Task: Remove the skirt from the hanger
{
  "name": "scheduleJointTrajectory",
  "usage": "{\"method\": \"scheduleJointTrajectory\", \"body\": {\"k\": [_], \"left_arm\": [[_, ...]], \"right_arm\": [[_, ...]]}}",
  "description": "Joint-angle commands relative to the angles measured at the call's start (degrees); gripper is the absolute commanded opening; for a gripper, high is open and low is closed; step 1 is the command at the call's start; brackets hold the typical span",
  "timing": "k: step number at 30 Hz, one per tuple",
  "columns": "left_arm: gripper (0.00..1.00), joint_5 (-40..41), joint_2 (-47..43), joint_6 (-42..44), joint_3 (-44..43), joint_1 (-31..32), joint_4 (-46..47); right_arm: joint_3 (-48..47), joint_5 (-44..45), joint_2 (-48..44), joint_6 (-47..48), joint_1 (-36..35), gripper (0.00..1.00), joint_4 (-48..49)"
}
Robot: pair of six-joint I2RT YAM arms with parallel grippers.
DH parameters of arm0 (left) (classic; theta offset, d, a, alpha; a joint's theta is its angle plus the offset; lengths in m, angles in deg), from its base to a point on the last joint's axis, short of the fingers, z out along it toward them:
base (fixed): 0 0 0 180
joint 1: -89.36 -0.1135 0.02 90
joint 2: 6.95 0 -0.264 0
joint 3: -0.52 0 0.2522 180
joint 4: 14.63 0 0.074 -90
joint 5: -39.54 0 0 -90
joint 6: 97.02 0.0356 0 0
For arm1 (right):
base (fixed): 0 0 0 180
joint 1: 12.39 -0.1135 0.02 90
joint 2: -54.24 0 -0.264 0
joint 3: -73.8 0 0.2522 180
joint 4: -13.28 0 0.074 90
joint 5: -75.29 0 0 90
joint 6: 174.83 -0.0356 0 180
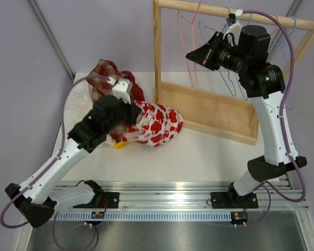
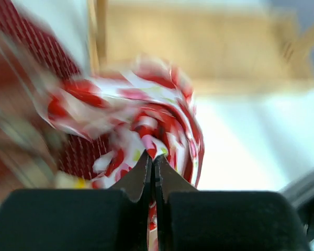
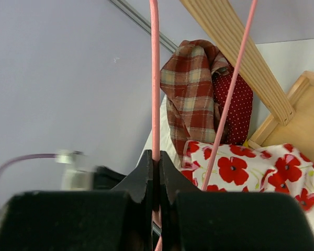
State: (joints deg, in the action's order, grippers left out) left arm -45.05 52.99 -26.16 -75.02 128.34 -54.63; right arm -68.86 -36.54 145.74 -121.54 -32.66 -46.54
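Observation:
The skirt, white with red poppies, hangs bunched in the air above the table left of the wooden rack; it also shows in the left wrist view and the right wrist view. My left gripper is shut on a fold of the skirt; in the top view it is at the skirt's left edge. My right gripper is shut on the pink wire hanger, which hangs bare from the rack's top rail. In the top view the right gripper is high beside the rail.
A pile of clothes, red plaid and red dotted, lies at the table's back left. The wooden rack stands at back right with blue hangers on its rail. The metal front rail runs along the near edge.

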Motion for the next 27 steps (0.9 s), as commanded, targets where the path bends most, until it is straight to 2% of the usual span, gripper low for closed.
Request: {"method": "scheduleJointTrajectory", "body": {"k": [1,6,7,10,11,14,18,19,20,21,22,24,25,27], "left_arm": [[0.00,7.60,4.01,8.75,-20.41,-4.41,-2.48],[0.00,3.20,15.89,11.40,-40.84,-20.30,-7.41],[0.00,2.94,20.00,10.97,-47.06,-22.26,-8.21],[0.00,2.33,26.78,9.21,-56.41,-29.47,-11.20],[0.00,1.89,31.94,8.60,-61.74,-30.97,-11.90],[0.00,-1.17,40.39,5.26,-66.62,-36.94,-14.89],[0.00,-5.06,46.12,2.27,-60.25,-38.19,-15.85],[0.10,-6.97,46.58,0.52,-58.47,-38.19,-16.47],[0.34,-8.73,46.67,-0.28,-55.58,-38.19,-16.74],[0.79,-9.45,44.84,-1.16,-49.46,-38.10,-15.87],[0.99,-9.71,42.91,-2.65,-44.79,-37.93,-14.38],[0.99,-7.18,36.85,-3.62,-36.26,-36.79,-9.22],[0.99,-6.12,29.86,-3.98,-28.30,-36.18,-7.61],[0.99,-3.41,23.76,-3.81,-22.27,-34.07,-5.93]], "right_arm": [[-0.65,1.08,-0.81,1.29,0.58,0.00,5.37],[-5.21,1.34,2.62,1.20,1.46,0.00,4.14],[-6.44,1.52,3.24,0.94,2.07,0.00,3.97],[-8.72,1.35,5.70,0.32,2.87,0.00,2.91],[-9.17,1.35,6.83,0.24,3.22,0.00,2.30],[-8.48,1.43,7.72,0.32,3.48,0.00,2.47],[-4.70,1.87,7.20,0.32,3.92,0.00,3.96],[-3.56,1.79,7.20,0.32,4.10,0.00,4.22],[-3.29,1.70,7.37,0.23,4.27,0.00,4.31],[-3.20,1.61,7.46,0.32,4.45,0.00,4.23],[-3.11,1.52,7.63,0.41,4.36,0.00,4.23],[-2.94,1.35,7.81,0.41,4.45,0.00,4.14],[-2.85,1.35,7.99,0.58,4.45,0.00,4.05],[-2.50,1.52,8.16,0.76,4.54,0.00,3.96]]}}
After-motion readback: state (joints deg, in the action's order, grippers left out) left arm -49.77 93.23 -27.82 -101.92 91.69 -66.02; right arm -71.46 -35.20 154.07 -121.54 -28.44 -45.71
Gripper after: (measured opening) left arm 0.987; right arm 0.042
